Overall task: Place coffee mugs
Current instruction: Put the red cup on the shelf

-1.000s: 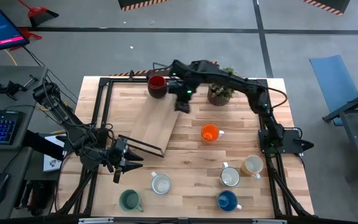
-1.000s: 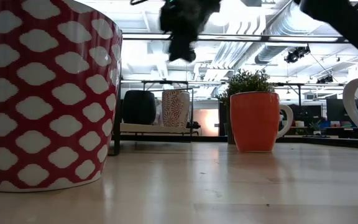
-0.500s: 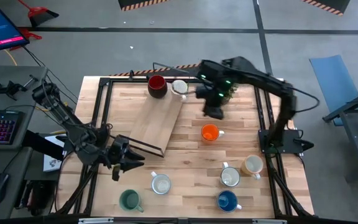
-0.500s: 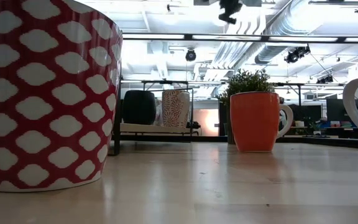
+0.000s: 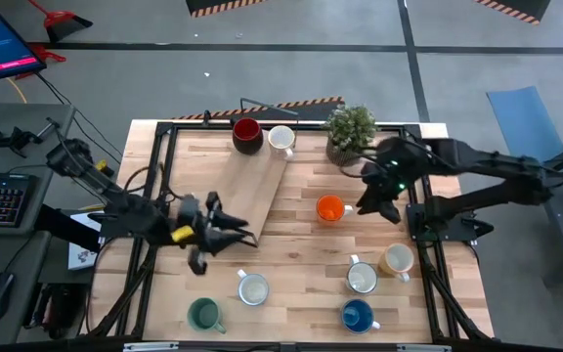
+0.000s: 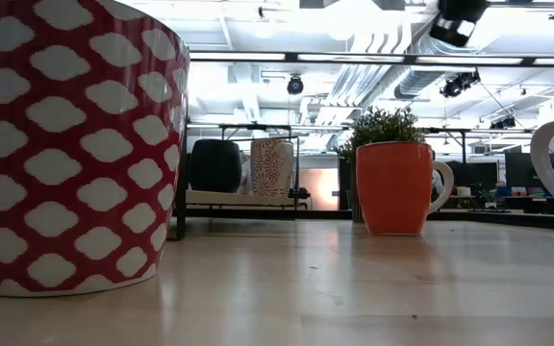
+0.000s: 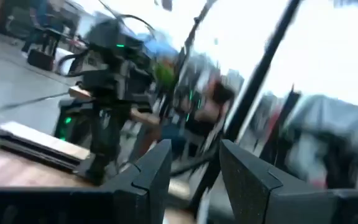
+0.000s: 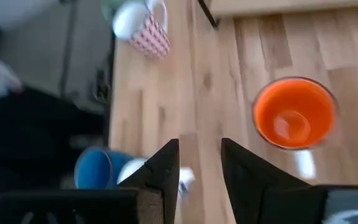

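On the far end of a wooden board (image 5: 247, 186) stand a dark red mug (image 5: 247, 134) and a white mug (image 5: 281, 138). An orange mug (image 5: 331, 208) (image 8: 294, 112) stands mid-table. Near the front edge are a white red-patterned mug (image 5: 253, 288) (image 6: 75, 144), a teal mug (image 5: 204, 314), a white mug (image 5: 362, 278), a tan mug (image 5: 396, 259) and a blue mug (image 5: 358, 315). My right gripper (image 5: 374, 200) (image 8: 199, 168) hangs open above the table just right of the orange mug. My left gripper (image 5: 233, 235) (image 7: 194, 168) is open over the board's near corner. Both are empty.
A potted green plant (image 5: 348, 132) stands at the far edge, right of the white mug. A black frame (image 5: 164, 176) runs along the table's sides. Bare wood lies between the board and the front mugs.
My right gripper has swung from beside the dark red mug toward the table's right and near side, past the plant, and the white mug beside the dark red one now shows. My left gripper has risen, turned and shifted toward the table's right. Neither gap has changed.
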You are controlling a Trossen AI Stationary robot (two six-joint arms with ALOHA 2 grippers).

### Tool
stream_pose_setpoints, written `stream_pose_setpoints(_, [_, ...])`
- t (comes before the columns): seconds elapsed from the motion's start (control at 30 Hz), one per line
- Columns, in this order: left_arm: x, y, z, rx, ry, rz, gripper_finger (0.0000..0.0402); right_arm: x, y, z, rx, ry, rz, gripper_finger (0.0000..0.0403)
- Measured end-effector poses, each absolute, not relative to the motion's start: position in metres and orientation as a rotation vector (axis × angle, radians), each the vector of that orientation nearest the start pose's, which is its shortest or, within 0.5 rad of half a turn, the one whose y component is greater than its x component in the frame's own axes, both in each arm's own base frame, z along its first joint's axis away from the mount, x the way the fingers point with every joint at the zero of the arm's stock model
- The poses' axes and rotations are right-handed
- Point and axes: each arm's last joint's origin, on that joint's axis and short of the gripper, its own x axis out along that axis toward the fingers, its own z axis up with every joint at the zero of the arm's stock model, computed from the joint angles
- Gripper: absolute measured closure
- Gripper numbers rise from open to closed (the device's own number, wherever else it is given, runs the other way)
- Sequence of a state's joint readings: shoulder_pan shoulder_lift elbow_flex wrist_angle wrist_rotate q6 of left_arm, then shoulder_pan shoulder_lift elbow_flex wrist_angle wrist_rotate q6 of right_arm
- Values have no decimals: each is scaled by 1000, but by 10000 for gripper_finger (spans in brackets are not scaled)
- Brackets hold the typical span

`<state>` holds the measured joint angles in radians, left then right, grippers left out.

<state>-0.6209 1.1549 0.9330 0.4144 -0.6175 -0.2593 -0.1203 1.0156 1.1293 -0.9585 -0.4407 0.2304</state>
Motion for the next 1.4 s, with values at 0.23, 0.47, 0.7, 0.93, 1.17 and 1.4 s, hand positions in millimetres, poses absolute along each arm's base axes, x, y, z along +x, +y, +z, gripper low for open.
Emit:
stream_pose_setpoints(0.23, [242,-165,375,-280,605,39,275,162,3,311,537,754,215,304])
stream_pose_setpoints(0.47, [248,-187,355,-416,933,98,275,166,12,291,507,774,234,304])
stream_pose_setpoints(0.7, [268,-202,317,-421,1041,225,275,171,13,288,437,770,173,304])
stream_pose_setpoints(0.93, [297,-203,275,-404,1163,301,275,171,13,288,434,765,167,304])
stream_pose_setpoints(1.17, [314,-195,254,-338,1206,329,275,172,13,289,434,750,169,304])
stream_pose_setpoints(1.4, [320,-187,250,-234,1235,277,275,172,13,289,437,747,169,304])
